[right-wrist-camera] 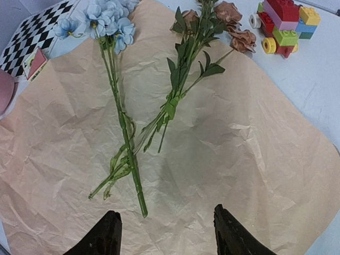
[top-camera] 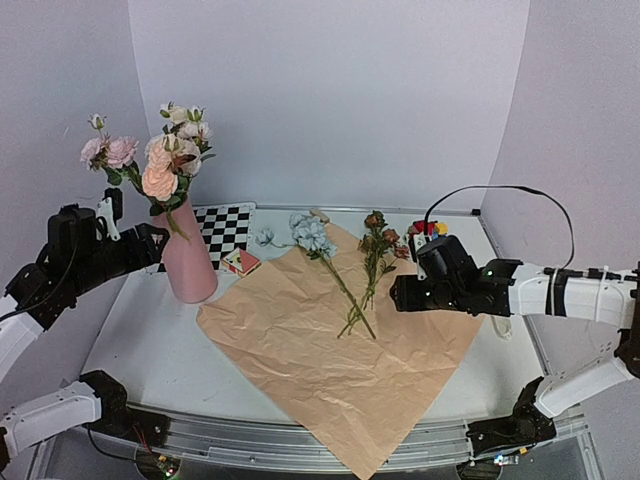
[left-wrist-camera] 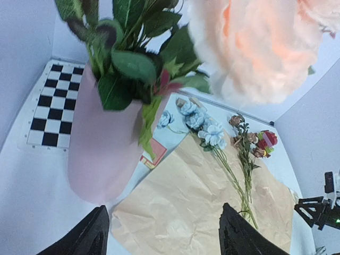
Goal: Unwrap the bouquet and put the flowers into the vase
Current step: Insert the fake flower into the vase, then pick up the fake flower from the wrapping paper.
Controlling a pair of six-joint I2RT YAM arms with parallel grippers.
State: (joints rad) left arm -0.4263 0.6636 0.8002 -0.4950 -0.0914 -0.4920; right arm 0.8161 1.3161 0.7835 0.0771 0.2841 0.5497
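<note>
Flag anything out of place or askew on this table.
Two stems lie loose and crossed on the paper: the blue flower and the brown flower, neither in the vase. The paper's near corner hangs over the table edge. A toy-brick block sits by the paper's far right corner, unrelated to the rest.
</note>
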